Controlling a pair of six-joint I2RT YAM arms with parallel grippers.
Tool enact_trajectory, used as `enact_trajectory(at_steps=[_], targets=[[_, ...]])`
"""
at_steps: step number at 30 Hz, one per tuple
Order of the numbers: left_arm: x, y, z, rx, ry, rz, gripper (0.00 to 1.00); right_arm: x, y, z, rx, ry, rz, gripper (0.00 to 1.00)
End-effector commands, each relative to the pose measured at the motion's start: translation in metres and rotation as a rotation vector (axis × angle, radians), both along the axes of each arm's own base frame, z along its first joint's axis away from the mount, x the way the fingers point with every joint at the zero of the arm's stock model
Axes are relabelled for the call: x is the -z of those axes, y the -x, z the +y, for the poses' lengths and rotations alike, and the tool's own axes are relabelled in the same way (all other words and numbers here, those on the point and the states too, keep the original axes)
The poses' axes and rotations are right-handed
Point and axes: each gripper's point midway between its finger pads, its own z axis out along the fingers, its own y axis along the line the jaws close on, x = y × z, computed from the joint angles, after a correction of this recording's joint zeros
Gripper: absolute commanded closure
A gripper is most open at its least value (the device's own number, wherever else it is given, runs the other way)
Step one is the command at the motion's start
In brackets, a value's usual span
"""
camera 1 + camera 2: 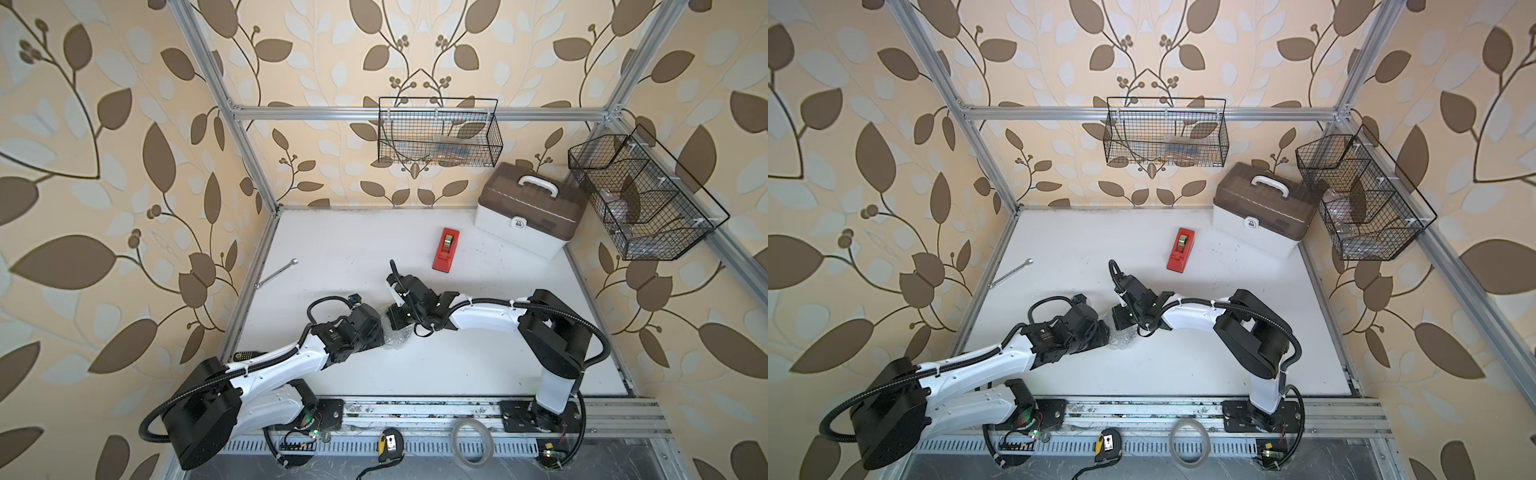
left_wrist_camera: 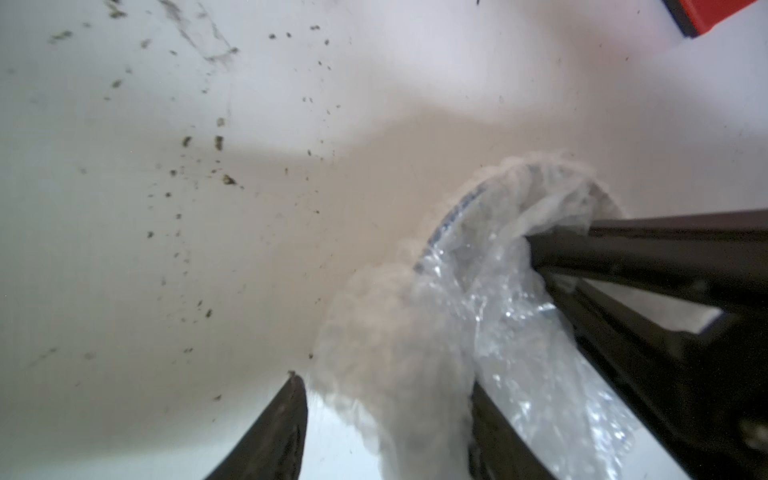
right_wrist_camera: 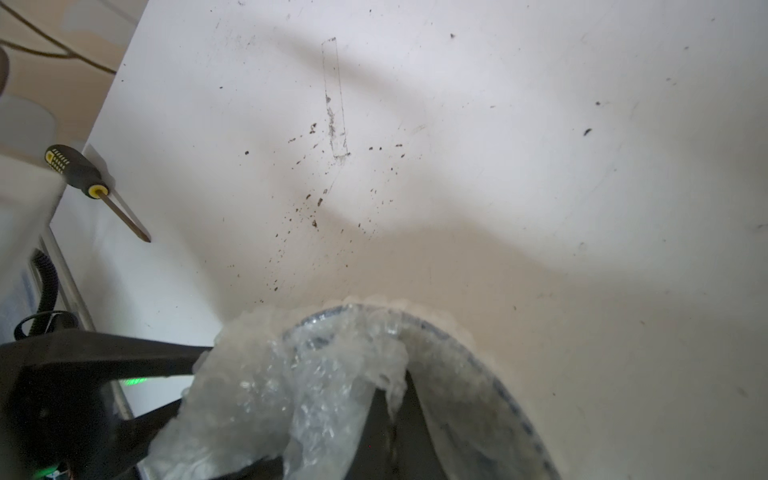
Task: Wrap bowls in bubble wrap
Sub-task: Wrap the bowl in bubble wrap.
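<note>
**Near the table's front middle: wrapped bowl between both grippers**

Between the two arms, the bowl [image 3: 469, 365] is near the front middle of the white table [image 1: 332, 241]. The bubble wrap [image 1: 395, 338] is bunched over and around it, and only part of the rim shows through. The right gripper [image 2: 536, 255] has its fingers pinched together on a fold of the wrap at the bowl. The left gripper [image 2: 382, 382] faces it with fingers spread and wrap lying between them; contact cannot be confirmed. In both top views the arms cover most of the bundle.

Further back lies a red tape dispenser [image 1: 447, 249]. A wrench [image 1: 276, 273] and a screwdriver [image 3: 79, 172] lie by the left edge. A brown-lidded case [image 1: 528, 208] stands at the far right corner.
</note>
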Motion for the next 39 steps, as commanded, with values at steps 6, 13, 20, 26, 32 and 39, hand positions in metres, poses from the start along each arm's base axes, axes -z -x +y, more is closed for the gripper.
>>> enact_trajectory(at_steps=[6, 13, 20, 26, 32, 39], targets=[[-0.03, -0.003, 0.027, -0.116, -0.025, -0.092, 0.29, 0.017, -0.005, -0.005, 0.04, 0.044, -0.002, 1.0], [-0.049, -0.004, 0.002, -0.045, 0.163, -0.165, 0.18, 0.02, -0.005, -0.004, 0.043, 0.059, 0.002, 1.0], [-0.033, 0.003, -0.016, 0.037, 0.178, -0.095, 0.17, 0.023, -0.008, -0.004, 0.054, 0.061, 0.014, 1.0], [-0.023, 0.002, -0.018, 0.03, 0.181, -0.082, 0.17, 0.022, -0.007, -0.005, 0.054, 0.06, 0.016, 1.0], [-0.003, -0.003, -0.011, -0.017, 0.113, -0.053, 0.25, 0.02, -0.007, -0.005, 0.055, 0.054, 0.017, 1.0], [0.019, -0.01, 0.013, -0.142, 0.094, -0.037, 0.42, 0.019, -0.006, -0.008, 0.058, 0.052, 0.024, 1.0]])
